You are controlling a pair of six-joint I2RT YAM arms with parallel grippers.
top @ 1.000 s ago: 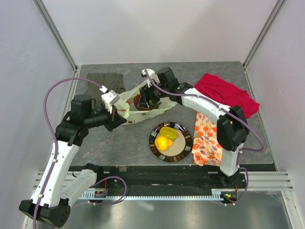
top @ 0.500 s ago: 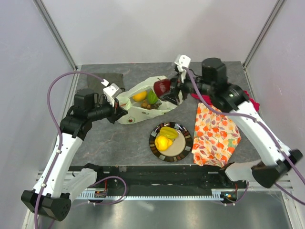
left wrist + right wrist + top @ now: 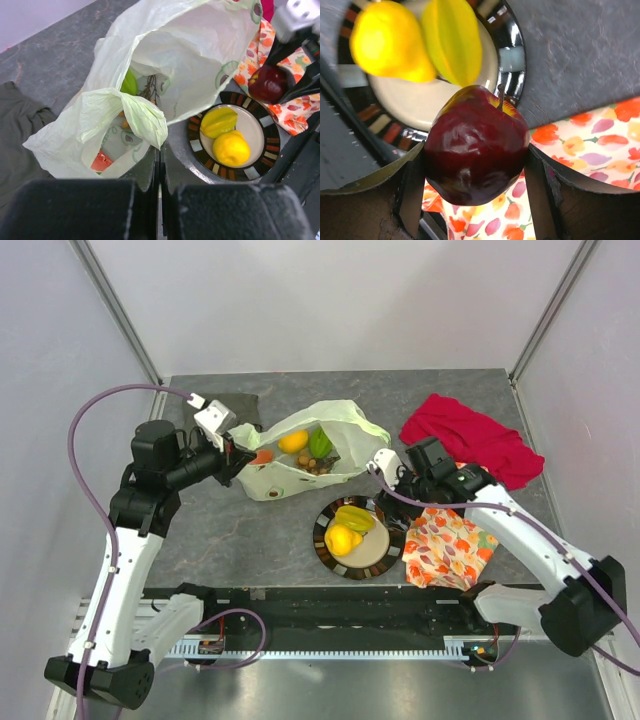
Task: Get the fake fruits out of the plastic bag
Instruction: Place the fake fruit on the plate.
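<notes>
Plastic bag [image 3: 345, 420]: lies open ahead of left gripper [image 3: 160, 162], whose fingers are pressed together on its near rim; green fruit [image 3: 320, 443] inside.
Plate [image 3: 512, 55]: beneath right gripper [image 3: 476, 167]; carries lemon [image 3: 342, 540].
Dark red fruit [image 3: 475, 150]: clamped between the right gripper's fingers.

Table [image 3: 250, 535] under bag [image 3: 270, 480], plate [image 3: 376, 558], cloths [image 3: 470, 435]

The plastic bag [image 3: 270, 478], thin, crinkly and pale yellow-green, lies on the table [image 3: 250, 530] at upper centre of the top view. Its mouth gapes and one edge is pinched in the left pincer [image 3: 160, 156]. Inside are an orange-yellow fruit [image 3: 293, 441], a green one [image 3: 320, 443], a brown cluster [image 3: 318, 466] and a red slice [image 3: 262, 455]. The yellow lemon [image 3: 342, 539] and the yellow-green piece [image 3: 353, 518] touch on the plate [image 3: 350, 572]. The dark red apple [image 3: 476, 145] sits clamped in the right pincer [image 3: 476, 165], upper right of the plate.
</notes>
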